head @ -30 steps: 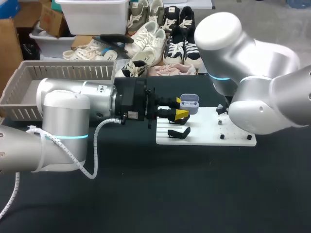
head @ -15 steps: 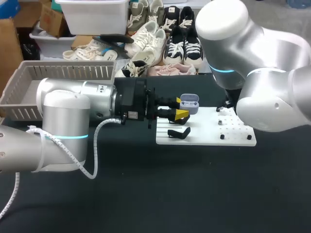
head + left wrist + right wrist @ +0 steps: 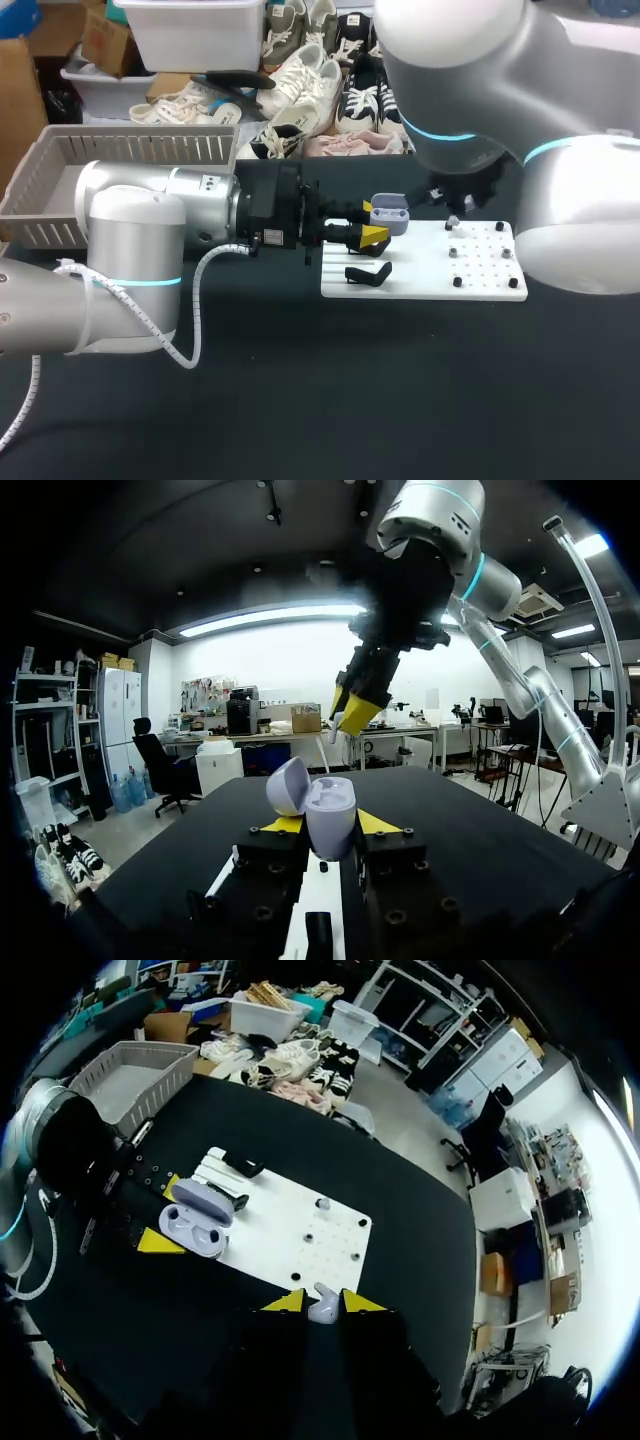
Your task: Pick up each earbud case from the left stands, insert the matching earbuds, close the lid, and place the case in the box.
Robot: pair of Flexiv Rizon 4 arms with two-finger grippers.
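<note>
I have two containers in play. The first is the lavender earbud case point(image 3: 330, 818), clamped in my left end effector point(image 3: 370, 222). Its yellow-tipped fingers press on the case from both sides, set only as far apart as the case's body. The lid point(image 3: 288, 785) is swung open and leans over one of the fingers. From the right wrist view the base shows two oval wells facing upward. As far as I can judge, the case's long axis runs out along the left fingers, with the broad sides taking the grip and the open face turned up. The second container is the grey slatted basket point(image 3: 60, 160), which sits well behind the left end effector, alongside that arm on the dark desk point(image 3: 400, 400). I cannot make out its inside. My right end effector point(image 3: 352, 710) hangs above the open case and to the right of it, fingers pointing down. They are closed almost fully on a small pale earbud point(image 3: 320, 1309), which sits between the two yellow tips. Under the case and the right end effector lies a white board point(image 3: 420, 278) with small dark pegs. A black stand point(image 3: 367, 272) rests on the board just beside the left fingers. One or two pale bits on the board are too small for me to identify.
</note>
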